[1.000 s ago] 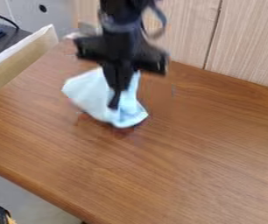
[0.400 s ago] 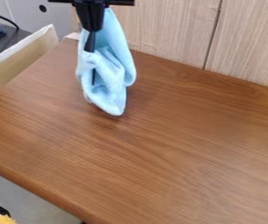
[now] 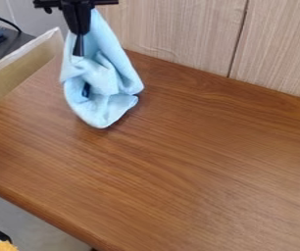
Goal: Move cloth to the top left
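Risks catching the cloth [image 3: 110, 73] on the board [image 3: 18, 68] at the left, from swinging too wide or travelling too low. Could then end up draped over that rim instead of lying on the table [image 3: 179, 162]. A little to the right, might snag at release, with fabric looped around the hand [image 3: 86, 89], and get pulled back up on the way out. Could also land as a bunched heap, owing to the deep folds. At the cloth's right side, might double under at the loose lower flap, from lowering too fast or at a slant. Farther right, could brush the wall [image 3: 179, 29], from drifting too far back on the way down.

As for the hand, at the top left: seems pinched on the cloth, judging by the hang of the fabric. Shows 1 dark finger [image 3: 79, 46] along the cloth's left part, and a dark tip lower down, through an opening in the folds. Cannot tell the exact gap, with cloth wrapped over the grip. Holds the cloth tall and narrow over the table's upper left part, with the bottom fold just above or touching the surface; cannot tell which.
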`<move>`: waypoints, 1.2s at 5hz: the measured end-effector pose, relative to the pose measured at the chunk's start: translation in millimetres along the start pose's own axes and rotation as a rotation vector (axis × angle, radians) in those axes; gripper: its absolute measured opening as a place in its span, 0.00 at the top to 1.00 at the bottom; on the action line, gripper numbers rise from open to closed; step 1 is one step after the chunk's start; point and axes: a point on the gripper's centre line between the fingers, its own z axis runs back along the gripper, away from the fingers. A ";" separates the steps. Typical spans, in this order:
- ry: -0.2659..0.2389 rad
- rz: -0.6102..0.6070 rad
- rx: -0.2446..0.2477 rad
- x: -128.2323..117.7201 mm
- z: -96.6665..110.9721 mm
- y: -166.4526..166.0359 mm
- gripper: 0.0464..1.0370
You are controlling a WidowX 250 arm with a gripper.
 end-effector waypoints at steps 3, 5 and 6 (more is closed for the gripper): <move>0.105 0.165 0.040 32.8 -56.9 32.9 0.99; 0.152 0.188 0.048 33.2 -80.2 39.3 0.99; 0.160 0.209 0.050 33.1 -87.1 44.1 0.99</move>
